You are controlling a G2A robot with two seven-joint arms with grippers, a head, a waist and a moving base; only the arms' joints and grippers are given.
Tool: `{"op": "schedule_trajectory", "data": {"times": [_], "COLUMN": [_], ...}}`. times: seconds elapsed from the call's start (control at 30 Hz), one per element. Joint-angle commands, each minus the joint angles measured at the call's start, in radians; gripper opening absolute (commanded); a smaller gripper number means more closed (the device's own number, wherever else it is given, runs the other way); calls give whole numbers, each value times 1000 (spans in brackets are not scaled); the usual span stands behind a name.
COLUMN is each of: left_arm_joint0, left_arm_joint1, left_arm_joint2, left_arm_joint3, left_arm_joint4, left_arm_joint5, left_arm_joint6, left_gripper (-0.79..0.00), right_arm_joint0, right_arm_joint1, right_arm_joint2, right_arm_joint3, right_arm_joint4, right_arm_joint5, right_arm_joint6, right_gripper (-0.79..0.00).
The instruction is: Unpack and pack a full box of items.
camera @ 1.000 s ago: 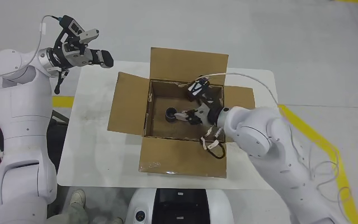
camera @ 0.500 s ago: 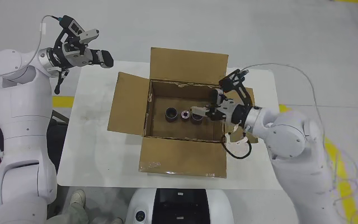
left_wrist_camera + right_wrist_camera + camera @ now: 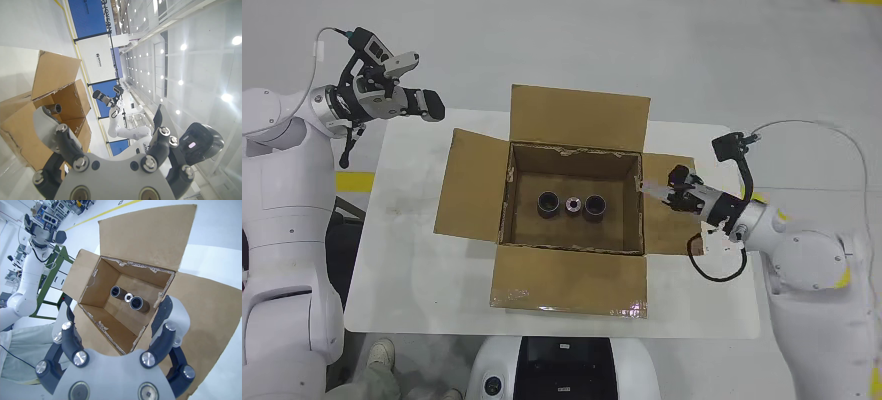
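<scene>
Cardboard box (image 3: 577, 110), three metal cylinders (image 3: 570, 205) inside

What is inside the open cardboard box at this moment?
On the floor of the cardboard box stand three parts in a row: one dark tube, a smaller silver piece, a second dark tube. Their bases and the floor beneath them are covered.

Industrial hall: high ceiling (image 3: 170, 56), blue partitions (image 3: 88, 17)

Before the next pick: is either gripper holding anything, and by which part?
Nothing held. Left gripper and right gripper are open and empty; three cylinders stand in the box.
</scene>
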Motion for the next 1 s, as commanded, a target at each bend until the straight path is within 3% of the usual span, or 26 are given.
{"op": "schedule_trajectory", "data": {"times": [0.0, 0.27, 0.4, 0.97], "left_arm_joint0": [0, 0, 0, 0], "left_arm_joint1": [0, 0, 0, 0], "left_arm_joint2": [0, 0, 0, 0], "left_arm_joint3": [0, 0, 0, 0], "left_arm_joint4": [0, 0, 0, 0], "left_arm_joint5": [0, 0, 0, 0], "left_arm_joint6": [0, 0, 0, 0], "left_gripper": [0, 0, 0, 0], "right_arm_joint0": [-16, -48, -56, -56], "right_arm_joint1": [2, 20, 27, 27], "right_arm_joint2": [27, 119, 117, 117], "right_arm_joint3": [3, 32, 33, 33], "right_arm_joint4": [42, 80, 74, 74], "right_arm_joint5": [3, -17, -15, -15], "right_arm_joint6": [-15, 25, 73, 73], "right_gripper": [0, 0, 0, 0]}}
